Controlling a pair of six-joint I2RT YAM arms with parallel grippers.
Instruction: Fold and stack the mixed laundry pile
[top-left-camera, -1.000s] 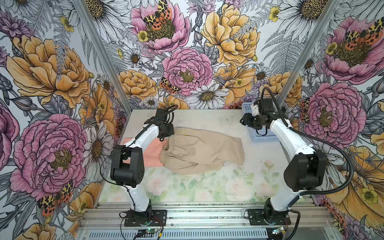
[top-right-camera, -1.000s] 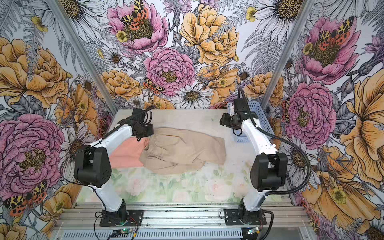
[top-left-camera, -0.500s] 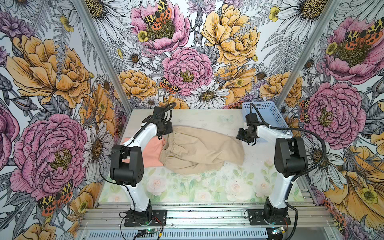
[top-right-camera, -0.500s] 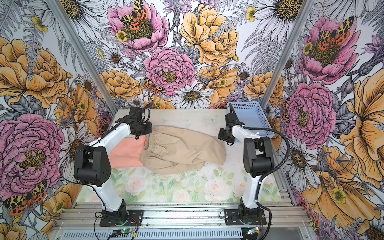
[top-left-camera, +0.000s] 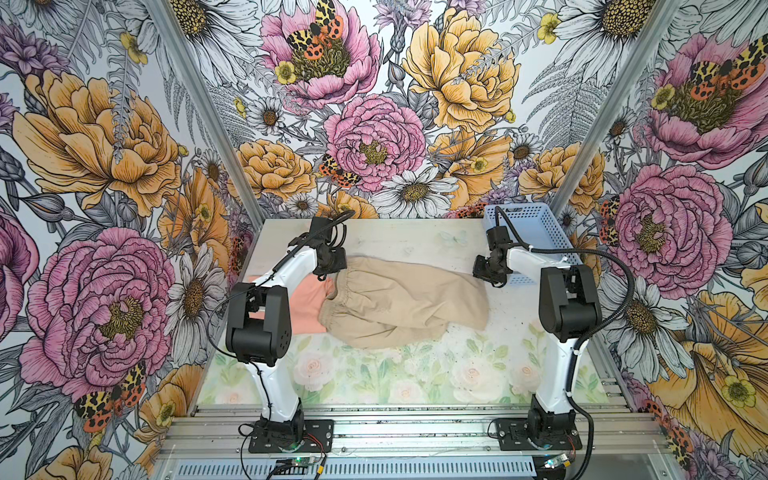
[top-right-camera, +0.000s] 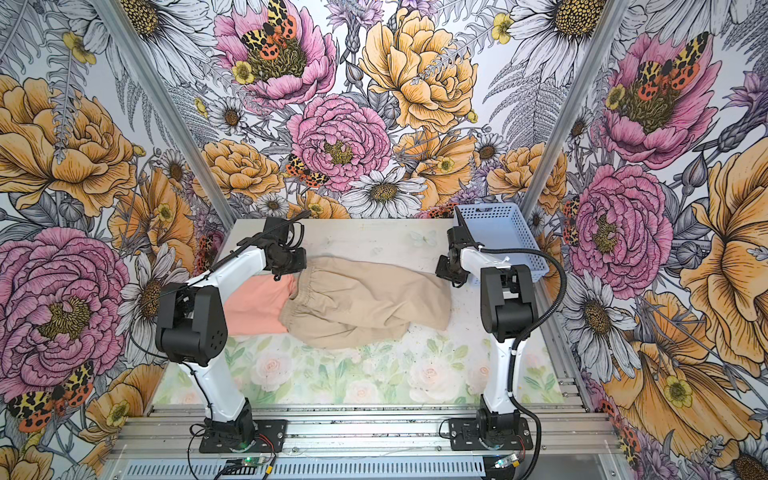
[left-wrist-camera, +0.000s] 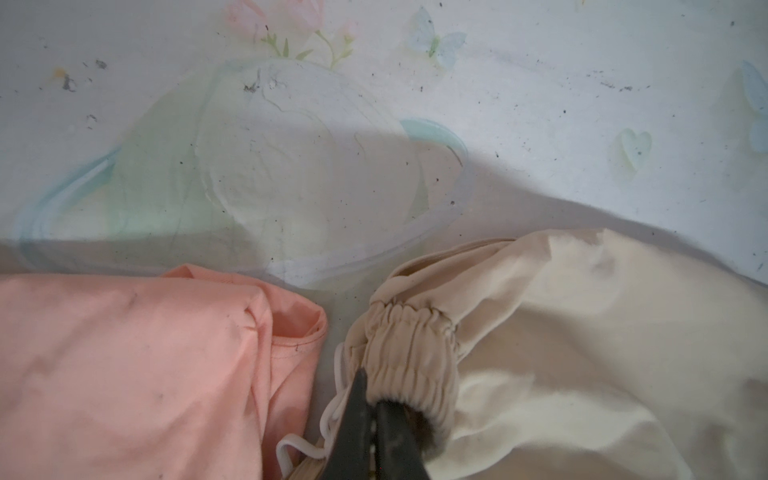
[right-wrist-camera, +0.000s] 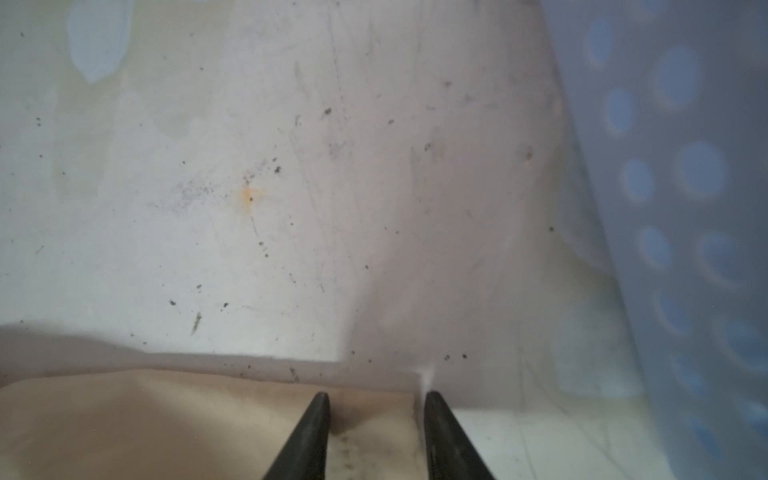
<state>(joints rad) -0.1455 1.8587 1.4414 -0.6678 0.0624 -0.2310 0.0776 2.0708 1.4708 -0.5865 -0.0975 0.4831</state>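
At left the peach-pink T-shirt (top-left-camera: 307, 305) lay on the table, with the beige garment (top-left-camera: 407, 299) spread just beside it at centre. The left gripper (left-wrist-camera: 374, 409), fingers pressed together, pinched the beige garment's elastic waistband, while the right gripper (right-wrist-camera: 376, 401) stood with fingers spread astride its hem corner, near the blue basket (top-left-camera: 536, 232). The cloth looked light and limp, likely to sag, so gathered waistband and seamed corners seemed the surest holds.

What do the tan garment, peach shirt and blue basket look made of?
By look: tan garment: woven, cotton-like cloth, matte; fine wrinkles, gathered elastic waistband. peach shirt: soft knit, probably cotton jersey, matte; smooth rounded folds, stitched hem. basket: moulded plastic, light blue, smooth-looking; regular round perforations, straight rigid walls.
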